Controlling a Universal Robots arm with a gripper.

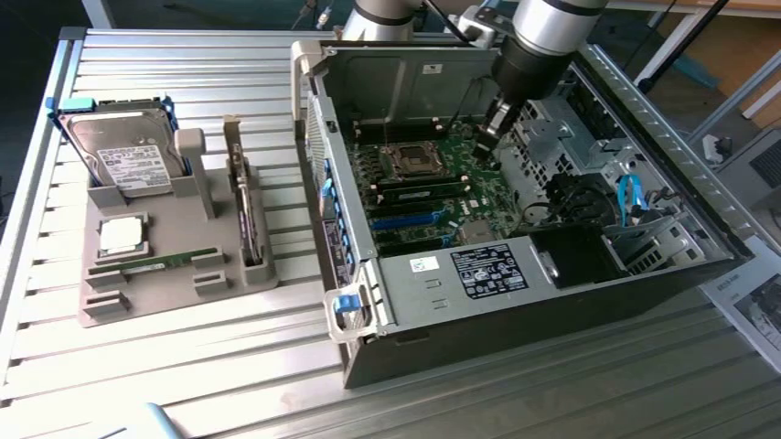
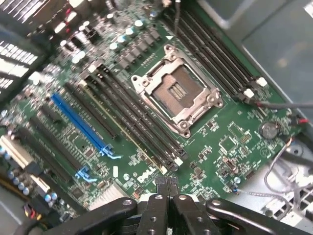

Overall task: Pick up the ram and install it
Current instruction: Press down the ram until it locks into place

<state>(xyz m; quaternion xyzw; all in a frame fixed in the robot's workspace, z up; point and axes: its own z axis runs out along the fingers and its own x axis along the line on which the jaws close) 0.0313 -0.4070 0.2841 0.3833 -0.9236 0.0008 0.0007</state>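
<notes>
Long thin green circuit-board ram stick (image 1: 156,263) lying in grey holder tray (image 1: 110,306), lower left of exterior view. Light, stiff, fragile; best pinched along bare edges. Black gripper (image 2: 167,182) fingers together, empty, over green motherboard (image 2: 230,147).

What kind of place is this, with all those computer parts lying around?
It looks like a workshop or lab bench for putting computers together. An open computer case lies on a ribbed metal table, a grey tray holds spare parts like a hard drive, and a robot gripper hovers over the motherboard.
</notes>
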